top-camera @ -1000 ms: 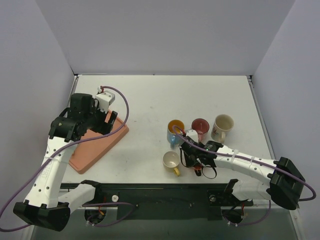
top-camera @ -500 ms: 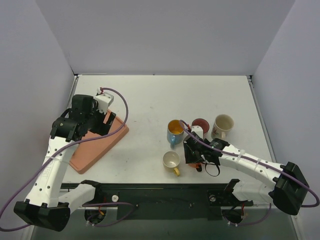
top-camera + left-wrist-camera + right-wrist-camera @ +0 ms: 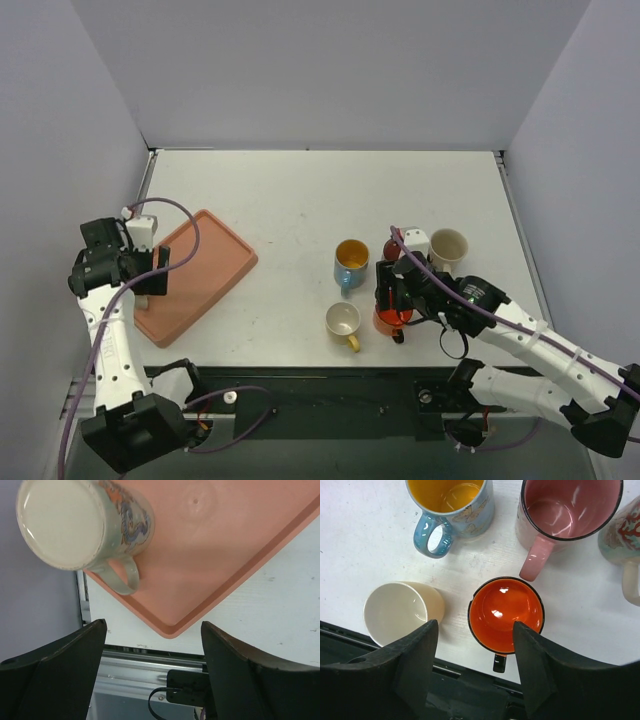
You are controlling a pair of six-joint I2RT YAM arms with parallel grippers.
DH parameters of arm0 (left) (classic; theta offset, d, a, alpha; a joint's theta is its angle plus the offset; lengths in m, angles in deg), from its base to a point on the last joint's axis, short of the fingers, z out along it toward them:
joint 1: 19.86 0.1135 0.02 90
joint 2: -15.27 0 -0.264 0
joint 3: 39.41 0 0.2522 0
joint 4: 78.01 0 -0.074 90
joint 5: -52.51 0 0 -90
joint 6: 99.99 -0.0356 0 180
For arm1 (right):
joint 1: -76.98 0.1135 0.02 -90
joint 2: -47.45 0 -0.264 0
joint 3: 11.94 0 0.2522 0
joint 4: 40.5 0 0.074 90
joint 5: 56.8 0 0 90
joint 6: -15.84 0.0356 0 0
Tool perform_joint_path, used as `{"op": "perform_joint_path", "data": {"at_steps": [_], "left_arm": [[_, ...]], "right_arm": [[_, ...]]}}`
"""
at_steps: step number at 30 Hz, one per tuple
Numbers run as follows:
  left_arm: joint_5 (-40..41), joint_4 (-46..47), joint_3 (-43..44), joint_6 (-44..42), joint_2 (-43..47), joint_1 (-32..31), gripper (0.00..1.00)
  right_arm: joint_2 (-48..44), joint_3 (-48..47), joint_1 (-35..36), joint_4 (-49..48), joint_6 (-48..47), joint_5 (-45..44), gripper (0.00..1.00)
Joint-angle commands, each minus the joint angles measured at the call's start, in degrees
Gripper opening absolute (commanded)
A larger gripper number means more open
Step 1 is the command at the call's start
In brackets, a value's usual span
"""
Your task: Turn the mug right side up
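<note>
A pale patterned mug [image 3: 85, 525] stands on the pink tray [image 3: 210, 545] with its flat bottom facing up and its handle toward the tray's corner. My left gripper [image 3: 152, 630] hangs open over that corner, just short of the mug, with nothing between its fingers. In the top view this gripper [image 3: 143, 283] hides the mug. An orange mug with a black rim [image 3: 506, 612] stands upright on the table near the front edge. My right gripper [image 3: 475, 627] is open above it, fingers apart on either side and not gripping it.
Around the orange mug [image 3: 385, 320] stand a blue mug with a yellow inside [image 3: 451, 500], a pink mug [image 3: 570, 510], a cream mug [image 3: 400, 612] and a white mug with a red pattern [image 3: 625, 535]. The table's front rail [image 3: 145, 665] runs just below the tray corner.
My left arm has swung from the tray's far end to its near left corner. My right gripper has opened, let go of the orange mug and risen slightly.
</note>
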Motion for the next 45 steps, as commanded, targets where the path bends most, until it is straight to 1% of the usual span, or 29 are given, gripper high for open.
{"op": "perform_joint_path", "data": {"at_steps": [1, 2, 3, 7, 9, 10, 12, 15, 18, 20, 21, 22, 23, 24, 25, 27, 30, 33, 34, 36, 38, 39, 40, 41, 45], "left_arm": [[-5.6, 1.3, -2.4, -6.1, -0.8, 8.6, 0.86], [-6.4, 2.1, -3.3, -6.5, -1.1, 9.7, 0.86], [-6.4, 3.0, -3.7, -7.1, -2.2, 12.2, 0.86], [-6.6, 9.9, -6.5, -7.5, -6.0, 17.5, 0.81], [-7.7, 12.5, -7.2, -7.1, -8.3, 18.2, 0.72], [-9.3, 14.7, -7.8, -6.7, -8.9, 18.4, 0.70], [-10.8, 17.6, -9.2, -5.5, -10.0, 18.5, 0.69], [-10.7, 22.6, -10.6, -3.4, -11.7, 18.5, 0.68], [-8.3, 26.1, -11.3, -1.9, -14.6, 18.5, 0.66], [-7.8, 27.8, -11.5, -0.8, -16.2, 18.5, 0.59], [-7.9, 29.6, -11.7, 0.0, -16.5, 18.5, 0.51], [-8.2, 30.6, -13.0, 0.8, -16.7, 18.5, 0.48], [-9.3, 32.2, -14.4, 1.3, -16.6, 18.5, 0.41], [-10.2, 32.8, -14.8, 1.7, -16.8, 18.5, 0.38], [-11.1, 33.2, -15.5, 2.1, -16.7, 18.5, 0.22], [-12.6, 33.0, -15.7, 2.4, -16.6, 18.5, 0.00], [-15.8, 30.1, -14.3, 1.7, -15.0, 18.5, 0.00], [-23.5, 25.1, -10.8, 2.4, -12.7, 18.5, 0.00], [-25.6, 24.0, -10.0, 3.6, -11.4, 18.3, 0.00], [-33.4, 20.7, -7.3, 6.2, -9.3, 18.3, 0.00], [-38.4, 19.8, -4.4, 9.0, -7.4, 18.3, 0.00], [-39.8, 19.9, -4.1, 10.9, -6.0, 18.3, 0.00], [-42.7, 20.2, -3.5, 12.1, -5.4, 18.3, 0.00], [-44.1, 20.2, -3.1, 13.8, -4.4, 18.3, 0.00], [-54.1, 17.1, 1.0, 16.5, -4.0, 17.6, 0.00]], "right_arm": [[-2.0, -1.5, 0.9, 3.0, -1.5, -3.0, 0.58], [-2.0, -1.4, 1.2, 2.4, -1.7, -3.0, 0.60], [-1.9, -1.4, 1.2, 2.2, -1.8, -3.0, 0.60], [-1.1, -1.7, 2.0, 2.1, -2.5, -3.3, 0.60], [-0.8, -2.0, 2.4, 2.2, -2.7, -3.6, 0.60], [-0.7, -2.1, 2.5, 2.1, -2.8, -3.9, 0.60], [-0.5, -2.4, 2.8, 2.0, -3.1, -4.7, 0.60], [-0.6, -2.4, 3.3, 2.0, -2.9, -5.4, 0.60], [-0.6, -2.5, 3.7, 1.8, -3.3, -5.3, 0.60], [-0.8, -2.7, 4.0, 1.9, -3.7, -5.5, 0.60], [-0.7, -2.7, 4.0, 1.7, -3.7, -5.4, 0.60], [-0.8, -2.7, 4.1, 1.8, -3.7, -5.8, 0.60], [-0.7, -2.6, 4.3, 1.9, -3.7, -5.9, 0.60], [-0.8, -2.6, 4.4, 1.9, -3.8, -6.2, 0.60], [-0.9, -2.6, 4.6, 1.8, -3.7, -6.2, 0.60], [-1.1, -2.6, 4.9, 1.9, -3.6, -6.6, 0.60], [-2.1, -2.8, 6.0, 2.2, -3.3, -7.8, 0.60], [-2.9, -3.6, 7.4, 2.1, -3.1, -10.4, 0.60], [-3.0, -4.0, 8.0, 2.0, -3.0, -11.0, 0.60], [-2.8, -5.1, 9.4, 0.5, -3.3, -12.4, 0.60], [-2.6, -5.7, 11.0, -1.2, -3.5, -13.8, 0.61], [-2.4, -6.0, 11.5, -1.8, -3.7, -14.4, 0.61], [-2.1, -5.9, 12.3, -3.5, -3.6, -14.6, 0.61], [-2.1, -5.8, 12.6, -4.3, -3.7, -14.5, 0.61], [-1.0, -5.0, 13.4, -10.9, -4.1, -13.1, 0.61]]}}
